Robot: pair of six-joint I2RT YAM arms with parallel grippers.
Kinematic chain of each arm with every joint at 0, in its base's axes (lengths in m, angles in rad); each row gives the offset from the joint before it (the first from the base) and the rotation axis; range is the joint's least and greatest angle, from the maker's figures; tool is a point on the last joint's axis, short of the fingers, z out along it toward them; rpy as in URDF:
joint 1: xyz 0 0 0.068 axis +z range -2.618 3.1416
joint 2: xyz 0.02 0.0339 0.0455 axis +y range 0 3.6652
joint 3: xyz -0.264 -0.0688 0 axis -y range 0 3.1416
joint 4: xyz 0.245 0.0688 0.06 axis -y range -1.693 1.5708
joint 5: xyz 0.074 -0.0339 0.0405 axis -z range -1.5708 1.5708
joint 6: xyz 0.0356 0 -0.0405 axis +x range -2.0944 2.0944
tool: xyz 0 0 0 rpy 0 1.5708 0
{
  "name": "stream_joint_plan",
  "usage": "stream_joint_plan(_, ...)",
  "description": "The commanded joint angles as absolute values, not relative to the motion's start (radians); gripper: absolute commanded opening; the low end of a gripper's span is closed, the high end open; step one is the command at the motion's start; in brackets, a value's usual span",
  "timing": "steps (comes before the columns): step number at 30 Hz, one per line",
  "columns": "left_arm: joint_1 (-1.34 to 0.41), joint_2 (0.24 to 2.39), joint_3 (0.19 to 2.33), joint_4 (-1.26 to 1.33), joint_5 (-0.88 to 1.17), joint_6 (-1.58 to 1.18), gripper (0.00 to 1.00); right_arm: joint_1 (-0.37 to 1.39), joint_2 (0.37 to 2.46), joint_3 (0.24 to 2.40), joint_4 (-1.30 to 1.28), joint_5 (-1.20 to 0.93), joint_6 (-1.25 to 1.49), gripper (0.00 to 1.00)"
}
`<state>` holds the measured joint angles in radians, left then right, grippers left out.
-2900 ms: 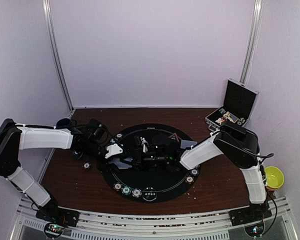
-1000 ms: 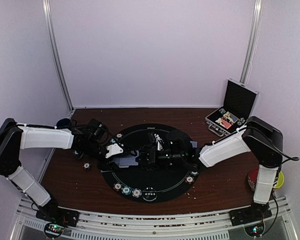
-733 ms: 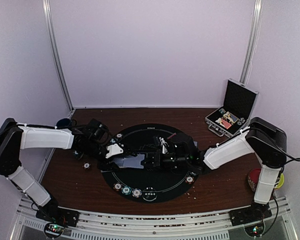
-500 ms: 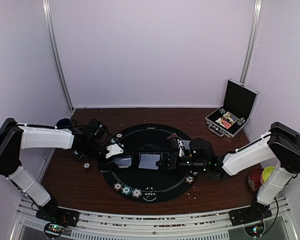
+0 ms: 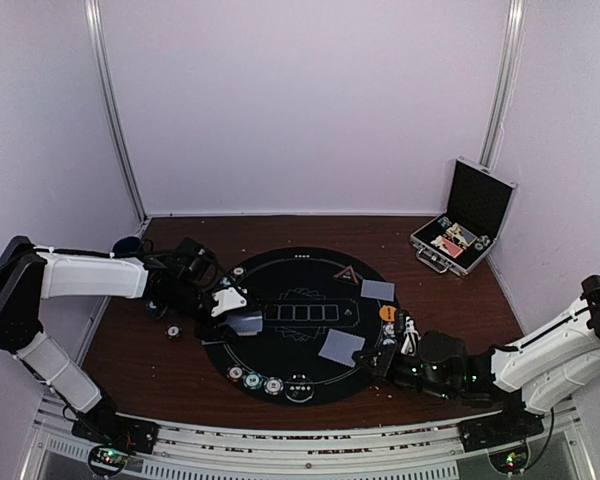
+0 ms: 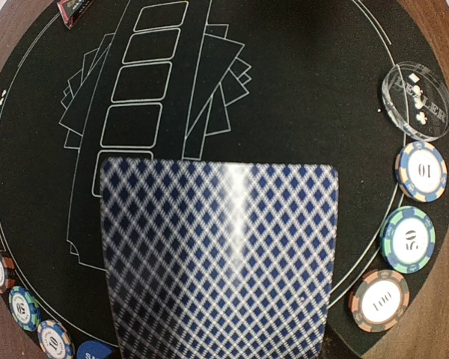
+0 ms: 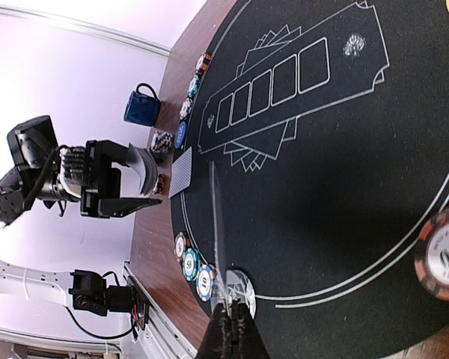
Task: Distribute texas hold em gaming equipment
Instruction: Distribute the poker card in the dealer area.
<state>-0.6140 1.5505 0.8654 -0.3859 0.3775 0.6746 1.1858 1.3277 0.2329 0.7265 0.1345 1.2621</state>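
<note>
My left gripper (image 5: 236, 312) stays at the left of the round black mat (image 5: 280, 268), shut on a stack of blue-diamond-backed playing cards (image 6: 221, 254) that hides its fingers. Low at the mat's near right edge, my right gripper (image 5: 372, 357) is shut on a single card (image 5: 340, 346); in the right wrist view that card (image 7: 215, 217) shows edge-on above the gripper (image 7: 228, 307). Another card (image 5: 377, 290) lies beside the orange disc (image 5: 387, 313). The red triangle marker (image 5: 347, 275) sits at the far right. Three chips (image 5: 253, 380) line the near rim.
A clear dealer button (image 5: 300, 388) lies beside the near chips. A blue mug (image 5: 128, 245) and some loose chips (image 5: 173, 331) stand left of the mat. The open silver-edged case (image 5: 465, 225) is at the back right. More chips (image 7: 194, 86) and a blue disc (image 7: 180, 134) line the mat's left rim.
My right arm drew a card away from the left gripper's stack and swept right and toward the near edge, dropping low. The left arm has held still.
</note>
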Motion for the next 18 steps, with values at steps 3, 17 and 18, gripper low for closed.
stream_joint_plan(3,-0.608,1.542,0.879,-0.368,0.390,0.669,0.53,1.306,1.348,0.246,0.672,0.380,1.356,0.00)
stream_joint_plan(17,-0.608,1.542,0.879,-0.369,0.390,0.670,0.53,1.349,1.502,0.300,0.680,0.371,1.381,0.00)
stream_joint_plan(18,-0.607,1.543,0.879,-0.368,0.389,0.670,0.53,1.352,1.513,0.301,0.692,0.368,1.382,0.00)
